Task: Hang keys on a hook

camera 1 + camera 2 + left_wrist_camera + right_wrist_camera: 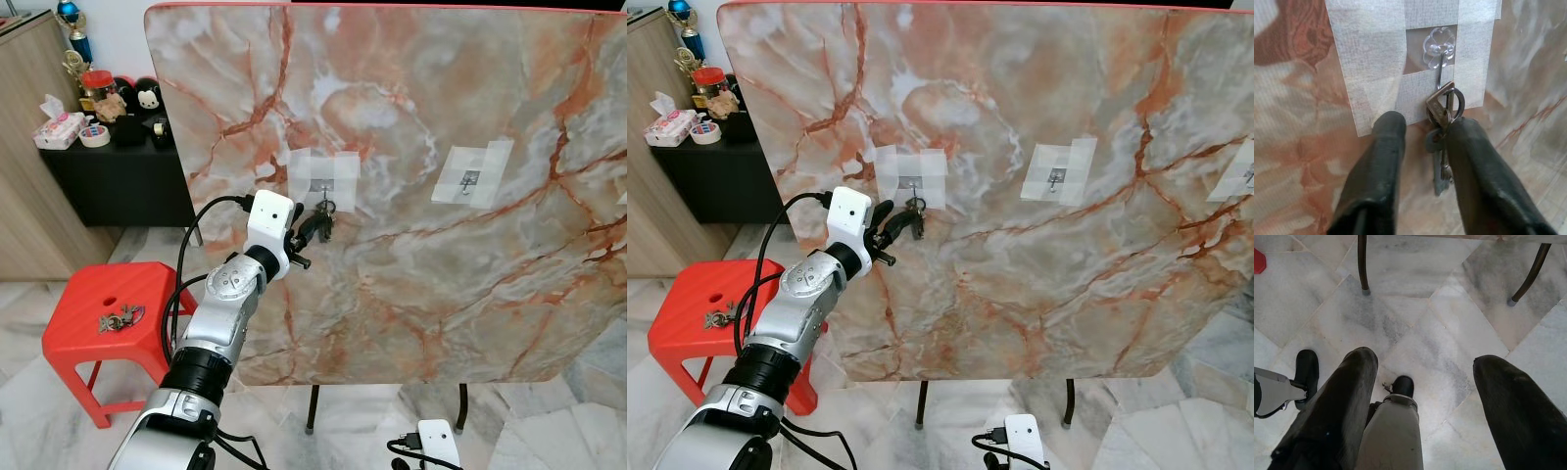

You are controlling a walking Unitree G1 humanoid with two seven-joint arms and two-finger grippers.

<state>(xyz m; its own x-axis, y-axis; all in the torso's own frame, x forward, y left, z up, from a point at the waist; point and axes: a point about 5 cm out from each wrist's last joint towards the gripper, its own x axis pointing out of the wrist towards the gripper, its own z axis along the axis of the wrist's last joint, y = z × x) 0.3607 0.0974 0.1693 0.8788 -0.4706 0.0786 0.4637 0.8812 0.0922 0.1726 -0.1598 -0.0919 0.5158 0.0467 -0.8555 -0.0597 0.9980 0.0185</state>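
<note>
A bunch of keys (1441, 113) hangs by its ring from a clear hook (1439, 49) that is taped to the upright marble board (411, 108). My left gripper (1427, 127) is raised to the board just below that hook, open, with the keys dangling between its fingers, close against one of them. In the left eye view the left gripper (318, 221) sits at the leftmost taped hook (321, 186). A second bunch of keys (120, 318) lies on the red stool (73, 333). My right gripper (1425, 362) hangs open over the floor.
Another taped hook (471, 179) is at the board's middle and one more (1247, 176) at its right edge. A dark cabinet (108, 181) with small items stands at the back left. The board's black legs (1362, 264) stand on the marble floor.
</note>
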